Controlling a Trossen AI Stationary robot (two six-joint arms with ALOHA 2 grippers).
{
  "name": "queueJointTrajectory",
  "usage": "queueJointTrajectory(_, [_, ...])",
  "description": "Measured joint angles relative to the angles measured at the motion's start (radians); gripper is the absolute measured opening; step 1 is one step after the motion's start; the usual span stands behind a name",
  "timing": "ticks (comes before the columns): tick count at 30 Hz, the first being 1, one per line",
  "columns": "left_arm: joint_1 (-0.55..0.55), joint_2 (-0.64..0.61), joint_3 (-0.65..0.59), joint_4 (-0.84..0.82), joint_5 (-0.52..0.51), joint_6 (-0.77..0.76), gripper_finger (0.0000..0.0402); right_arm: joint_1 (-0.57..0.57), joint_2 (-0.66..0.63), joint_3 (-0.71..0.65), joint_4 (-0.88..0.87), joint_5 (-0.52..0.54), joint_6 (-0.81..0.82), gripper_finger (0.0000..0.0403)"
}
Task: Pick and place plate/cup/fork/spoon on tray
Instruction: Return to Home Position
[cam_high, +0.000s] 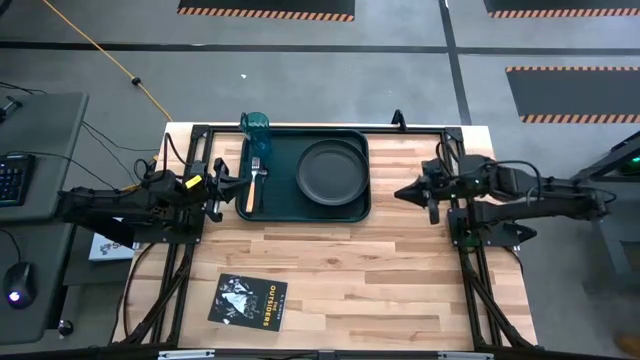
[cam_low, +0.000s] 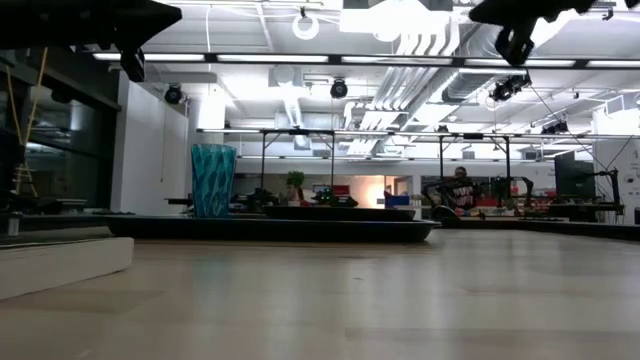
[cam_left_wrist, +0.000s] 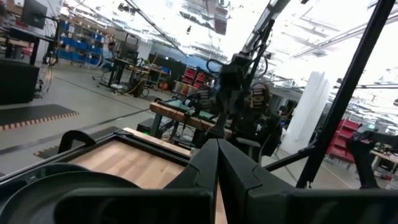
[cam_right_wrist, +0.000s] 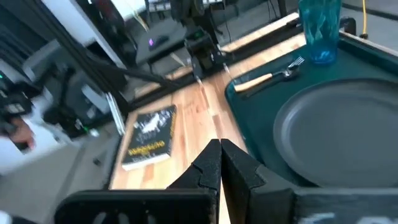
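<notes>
The dark green tray lies at the table's far middle. On it rest the dark plate on the right, the fork on the left with its tan handle toward the near edge, and the teal cup, upright at the far left corner. A dark spoon lies just right of the fork. My left gripper is shut and empty, raised just left of the fork. My right gripper is shut and empty, raised right of the tray. The right wrist view shows the plate, the fork and the cup.
A black booklet with white print lies near the table's front left. The black frame rails run along both sides of the table. Bare wood lies between the tray and the front edge.
</notes>
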Motion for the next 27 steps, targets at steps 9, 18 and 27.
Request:
queueJointTrajectory(9, [0.0,0.0,0.0,0.0,0.001,0.0,0.0,0.0,-0.228,-0.317,0.303,0.0,0.183,0.0])
queueJointTrajectory(18, [0.0,0.0,0.0,0.0,0.001,0.008,0.0,0.0,-0.395,-0.418,0.309,0.066,0.212,0.0])
queueJointTrajectory(27, [0.0,0.0,0.0,-0.009,0.002,-0.005,0.0,0.0,-0.483,-0.471,0.316,0.203,0.177,0.0])
